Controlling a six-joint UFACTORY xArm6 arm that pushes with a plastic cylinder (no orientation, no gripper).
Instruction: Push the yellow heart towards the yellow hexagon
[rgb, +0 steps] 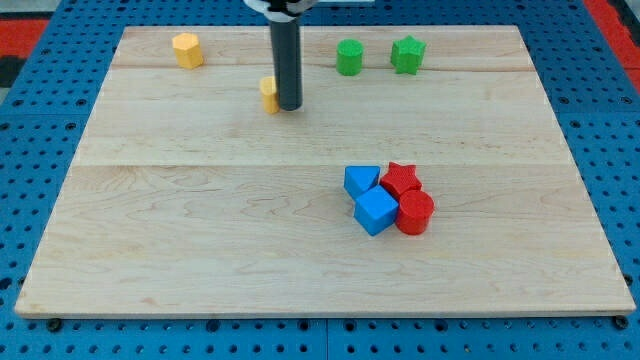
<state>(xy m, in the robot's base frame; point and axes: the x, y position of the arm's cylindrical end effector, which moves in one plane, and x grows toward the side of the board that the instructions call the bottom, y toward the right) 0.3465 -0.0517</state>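
The yellow heart (268, 93) lies on the wooden board, upper middle, partly hidden behind my rod. My tip (290, 106) rests against the heart's right side. The yellow hexagon (186, 49) sits near the board's top left corner, up and to the left of the heart, well apart from it.
A green cylinder (349, 56) and a green star (407, 53) sit near the top edge, right of my rod. A cluster of a blue triangle (361, 180), blue cube (376, 211), red star (402, 179) and red cylinder (415, 212) lies right of centre.
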